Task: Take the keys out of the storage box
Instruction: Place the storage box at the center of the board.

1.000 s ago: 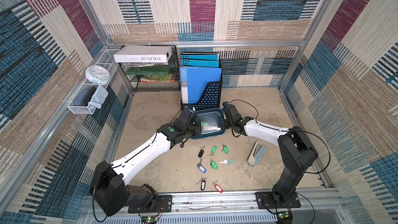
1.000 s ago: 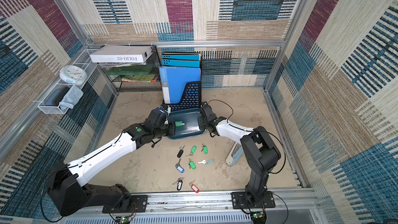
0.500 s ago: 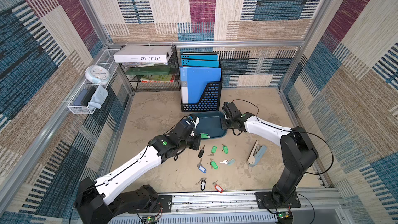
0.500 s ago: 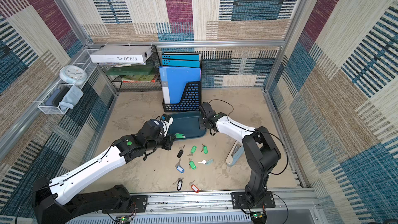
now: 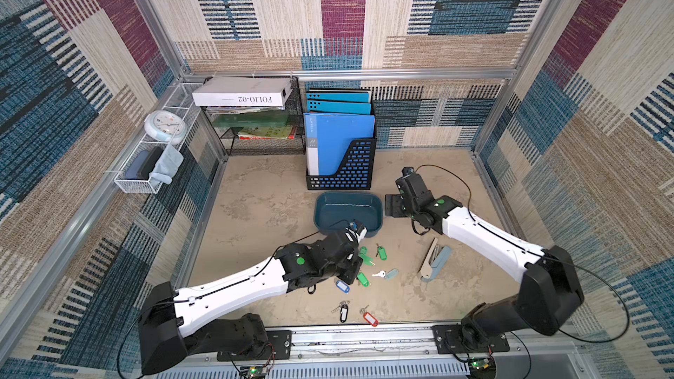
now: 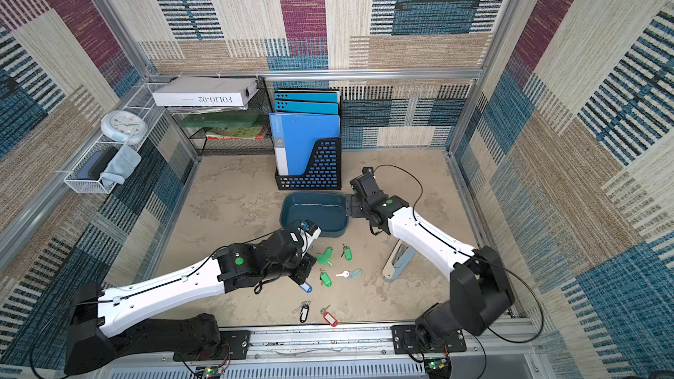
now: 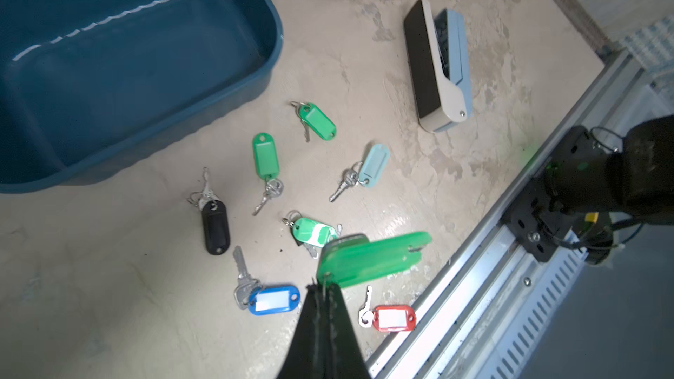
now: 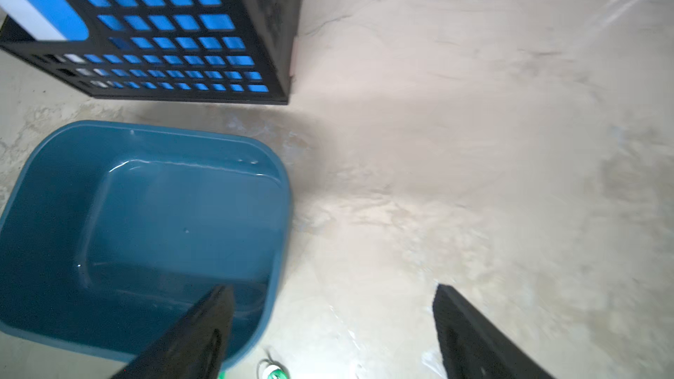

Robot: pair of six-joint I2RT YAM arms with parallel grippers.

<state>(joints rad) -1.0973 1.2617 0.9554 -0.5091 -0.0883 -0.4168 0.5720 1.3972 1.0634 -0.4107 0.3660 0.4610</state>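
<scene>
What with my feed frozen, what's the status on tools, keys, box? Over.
Left tool shut on green key, above table. Right tool open, empty, beside storage box. Box empty; other keys on table. Stapler off to the side.

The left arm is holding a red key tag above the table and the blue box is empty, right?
No: the key tag held by the left gripper is green, not red, as the left wrist view shows. The storage box is indeed empty.
</scene>
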